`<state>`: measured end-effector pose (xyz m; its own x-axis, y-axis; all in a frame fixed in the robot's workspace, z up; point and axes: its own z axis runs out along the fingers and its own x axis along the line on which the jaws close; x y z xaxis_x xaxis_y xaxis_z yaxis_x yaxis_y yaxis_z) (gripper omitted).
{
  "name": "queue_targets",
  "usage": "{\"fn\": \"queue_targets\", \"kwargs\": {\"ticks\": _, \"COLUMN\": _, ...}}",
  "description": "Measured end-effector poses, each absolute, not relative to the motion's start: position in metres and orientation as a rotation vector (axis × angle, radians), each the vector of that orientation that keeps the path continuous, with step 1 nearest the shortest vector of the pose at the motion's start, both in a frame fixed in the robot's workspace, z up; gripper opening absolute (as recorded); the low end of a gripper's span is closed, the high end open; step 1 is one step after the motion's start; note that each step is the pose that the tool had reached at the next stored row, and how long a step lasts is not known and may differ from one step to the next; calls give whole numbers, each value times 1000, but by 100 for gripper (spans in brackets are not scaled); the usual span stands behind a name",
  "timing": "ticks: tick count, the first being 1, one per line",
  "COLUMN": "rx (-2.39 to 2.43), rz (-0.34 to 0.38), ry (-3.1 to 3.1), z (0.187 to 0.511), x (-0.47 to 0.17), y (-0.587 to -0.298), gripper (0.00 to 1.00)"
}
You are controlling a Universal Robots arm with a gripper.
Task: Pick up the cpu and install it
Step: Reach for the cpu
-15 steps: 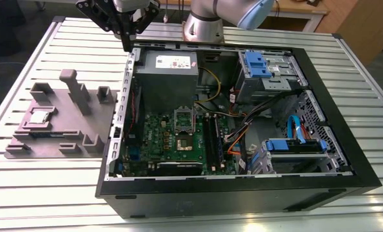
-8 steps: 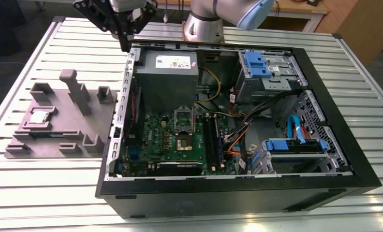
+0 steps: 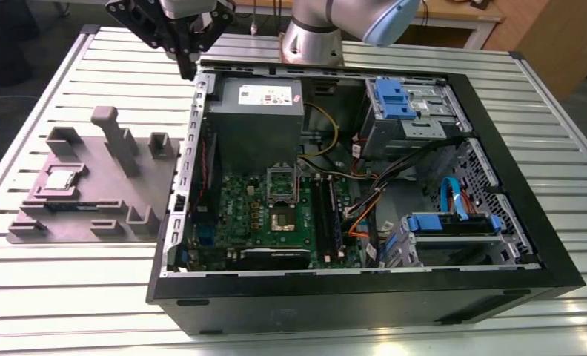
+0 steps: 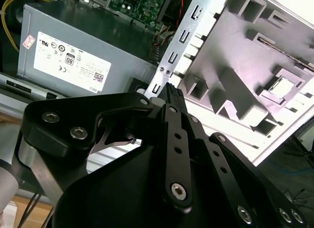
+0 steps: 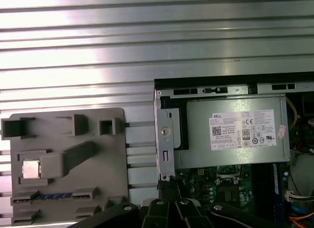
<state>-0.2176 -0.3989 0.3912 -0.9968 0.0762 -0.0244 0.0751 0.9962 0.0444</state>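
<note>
Above the case [image 3: 373,305] corner, the pincer [image 3: 187,73] hangs closed on nothing, the cpu [image 3: 62,178] lying in the grey fixture [image 3: 140,194].

Silvery square cpu [image 3: 62,178], flat in fixture [image 3: 155,178]

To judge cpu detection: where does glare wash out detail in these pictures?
First wrist view: the table slats glare white and the cpu looks pale. Second wrist view: the grey fixture is overexposed. Exterior view: mostly even light, bright spots on some slats.
</note>
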Motion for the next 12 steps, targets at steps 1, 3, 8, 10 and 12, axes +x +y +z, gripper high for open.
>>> {"fn": "queue_targets", "kwargs": {"ticks": 1, "rx": 118, "rz": 68, "ry": 3112, "z": 391, "x": -218, "y": -399, "gripper": 10}}
{"fn": "queue_targets", "kwargs": {"ticks": 3, "rx": 118, "rz": 68, "ry": 3112, "z": 391, "x": -220, "y": -399, "gripper": 10}}
{"fn": "queue_targets", "kwargs": {"ticks": 8, "rx": 118, "rz": 68, "ry": 3112, "z": 391, "x": -223, "y": -399, "gripper": 10}}
{"fn": "queue_targets", "kwargs": {"ticks": 10, "rx": 118, "rz": 68, "ry": 3113, "z": 391, "x": -225, "y": -399, "gripper": 10}}
{"fn": "queue_targets", "kwargs": {"ticks": 12, "rx": 118, "rz": 68, "ry": 3112, "z": 391, "x": -226, "y": -399, "gripper": 10}}
